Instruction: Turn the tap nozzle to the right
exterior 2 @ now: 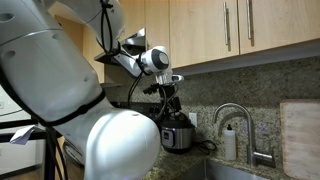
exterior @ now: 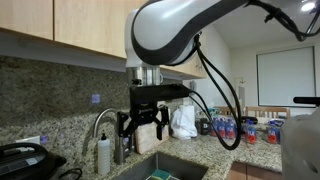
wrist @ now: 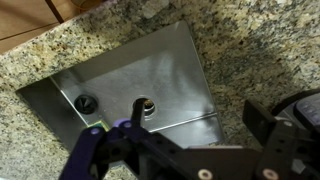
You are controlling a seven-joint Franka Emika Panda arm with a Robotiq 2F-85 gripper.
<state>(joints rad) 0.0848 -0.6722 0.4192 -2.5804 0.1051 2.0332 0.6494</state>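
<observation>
The tap nozzle (exterior: pixel 101 122) is a slim steel gooseneck spout that arches at the back of the sink; it also shows in an exterior view (exterior 2: pixel 232 113). My gripper (exterior: pixel 143 122) hangs open and empty above the sink, beside the spout and apart from it, and it also shows in an exterior view (exterior 2: pixel 171 103). In the wrist view the open gripper (wrist: pixel 195 150) looks down into the steel sink basin (wrist: pixel 170 75) with its drain (wrist: pixel 147 103). I cannot make out the spout there.
A white soap pump bottle (exterior: pixel 104 155) stands by the tap's base, also seen in an exterior view (exterior 2: pixel 230 145). A rice cooker (exterior 2: pixel 178 133) sits on the granite counter. Wooden cabinets (exterior: pixel 60 25) hang overhead. Bottles and bags (exterior: pixel 225 126) crowd the counter's far end.
</observation>
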